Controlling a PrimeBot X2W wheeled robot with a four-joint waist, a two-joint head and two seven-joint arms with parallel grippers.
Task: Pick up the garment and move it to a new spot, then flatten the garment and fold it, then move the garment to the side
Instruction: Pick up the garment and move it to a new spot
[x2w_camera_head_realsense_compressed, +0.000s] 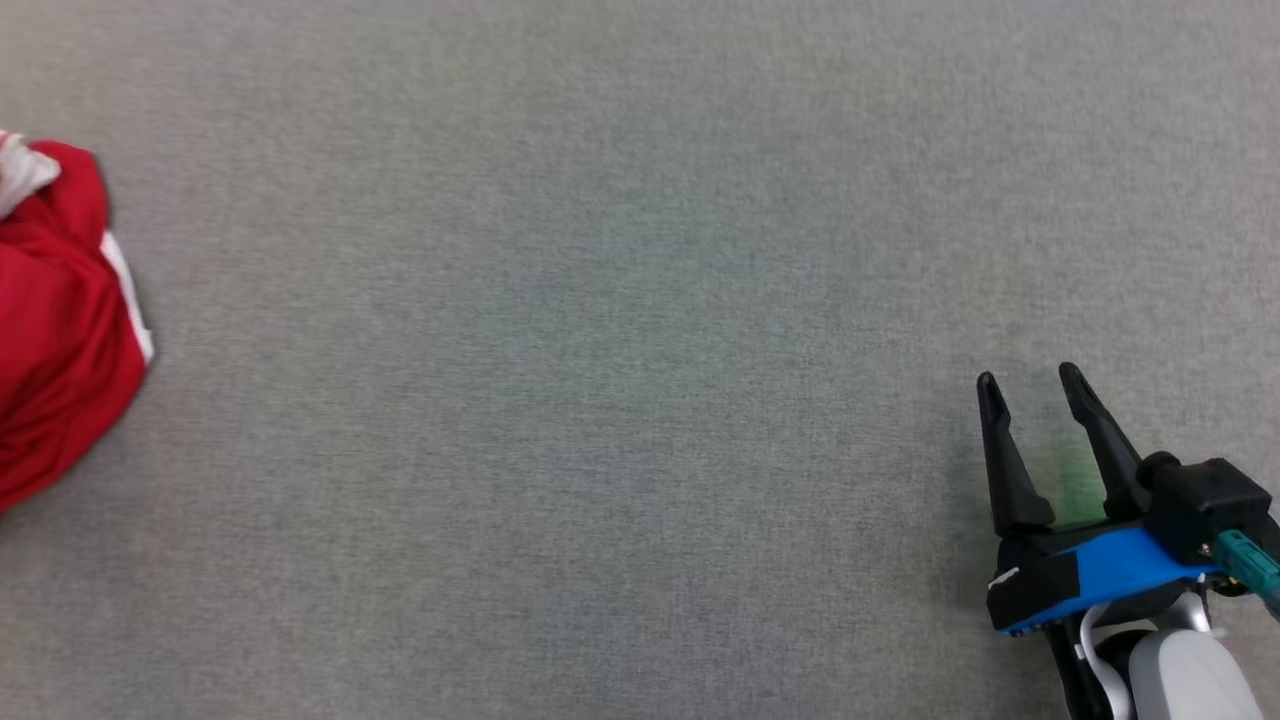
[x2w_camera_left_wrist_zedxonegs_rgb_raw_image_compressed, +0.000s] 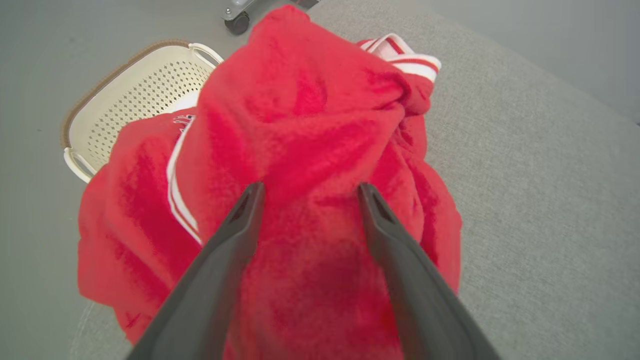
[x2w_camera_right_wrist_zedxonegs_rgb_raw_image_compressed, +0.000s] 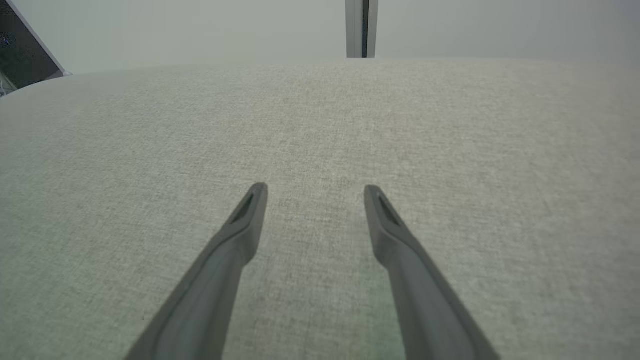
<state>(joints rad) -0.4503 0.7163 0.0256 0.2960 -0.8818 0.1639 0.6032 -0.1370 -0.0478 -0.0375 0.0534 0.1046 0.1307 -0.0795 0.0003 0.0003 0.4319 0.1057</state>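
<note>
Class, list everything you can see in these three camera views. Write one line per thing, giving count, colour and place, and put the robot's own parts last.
garment: one, red with white trim, crumpled at the left edge of the head view, lying on the surface
surface: one, grey woven fabric, spread under the garment and both hands
basket: one, cream, perforated, with a brown rim, beyond the garment in the left wrist view and partly hidden by it
caster wheel: one, dark with a metal fork, at the top of the left wrist view
post: one, grey, upright, beyond the surface's far edge
left hand: one, dark fingers, open, over the garment
right hand: one, black and blue, open, over bare surface at the lower right
</note>
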